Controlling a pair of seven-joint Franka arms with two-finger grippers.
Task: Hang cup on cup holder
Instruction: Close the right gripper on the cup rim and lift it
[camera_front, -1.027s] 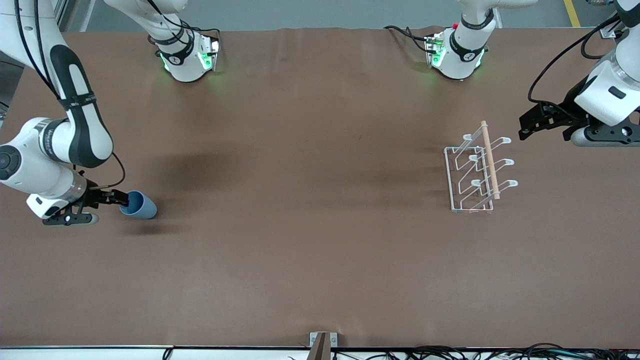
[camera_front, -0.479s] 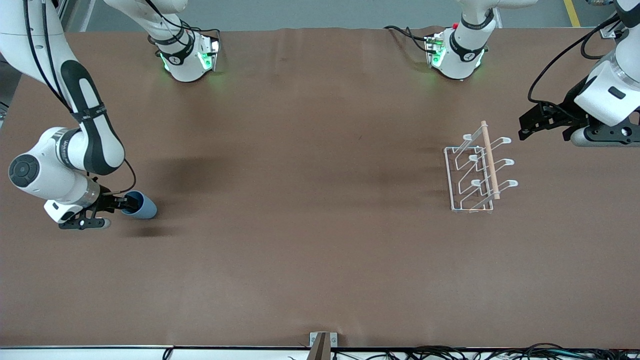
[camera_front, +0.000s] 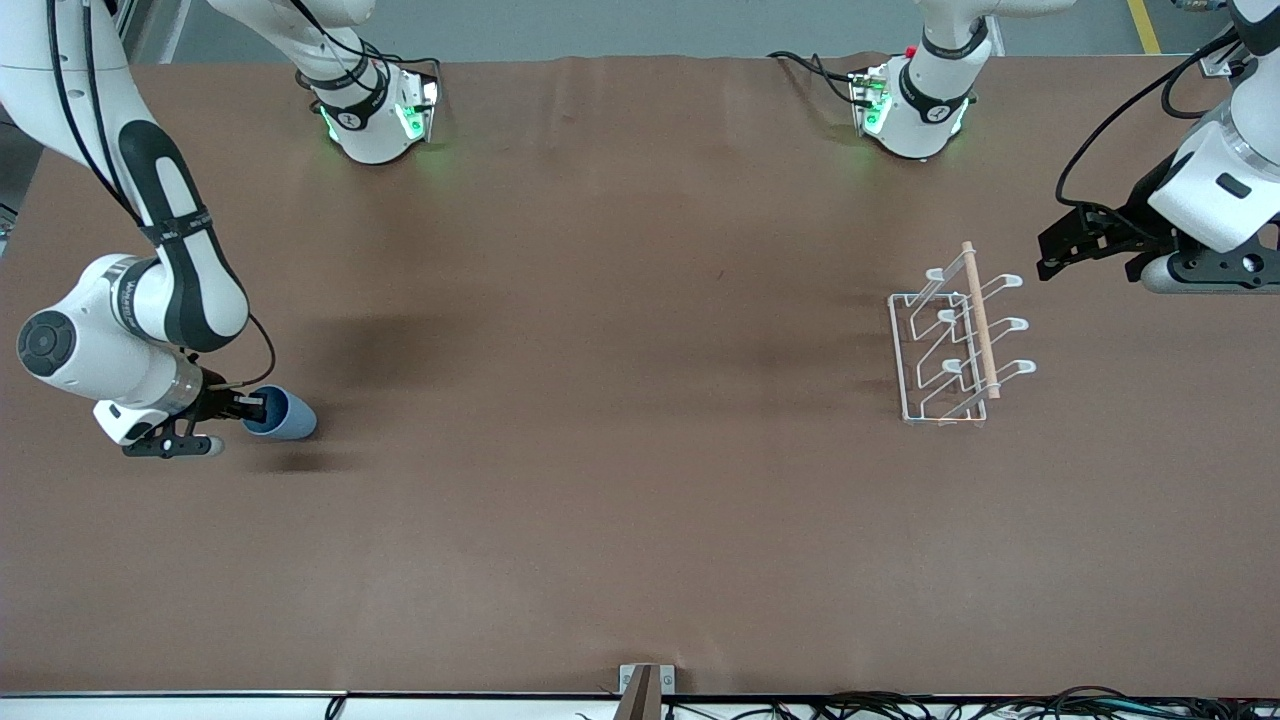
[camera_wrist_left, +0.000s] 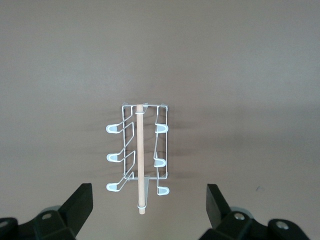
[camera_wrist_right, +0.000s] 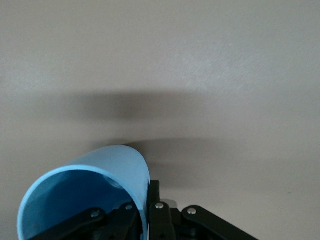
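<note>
In the front view you see the cup (camera_front: 281, 414) lying on its side on the table (camera_front: 620, 500) at the right arm's end, well apart from the holder (camera_front: 955, 345). Its long axis runs along the table's length: the open rim faces the right gripper (camera_front: 250, 407) and the rounded base points toward the left arm's end. The right gripper has one finger inside the rim and one outside, closed on the wall. The holder stands at the left arm's end, its wooden rod (camera_front: 979, 318) running from the robots' side toward the front camera, with looped prongs sticking out on both sides. The left gripper (camera_front: 1047, 255) hangs in the air beside the holder, toward the left arm's end of the table; that arm waits.

In the left wrist view you look straight down on the holder (camera_wrist_left: 141, 159) standing on its rectangular base, the rod (camera_wrist_left: 140, 157) lying along its middle and three prongs on each side. The left gripper (camera_wrist_left: 148, 206) is spread wide with nothing between the fingers (camera_wrist_left: 80, 202).

In the right wrist view the cup (camera_wrist_right: 95, 192) fills the lower part, mouth turned to the camera so you see into its blue inside. The right gripper (camera_wrist_right: 145, 212) pinches the wall at the rim, with one finger (camera_wrist_right: 156, 210) on the outside pressed against it. The table (camera_wrist_right: 200, 60) around the cup is plain.
</note>
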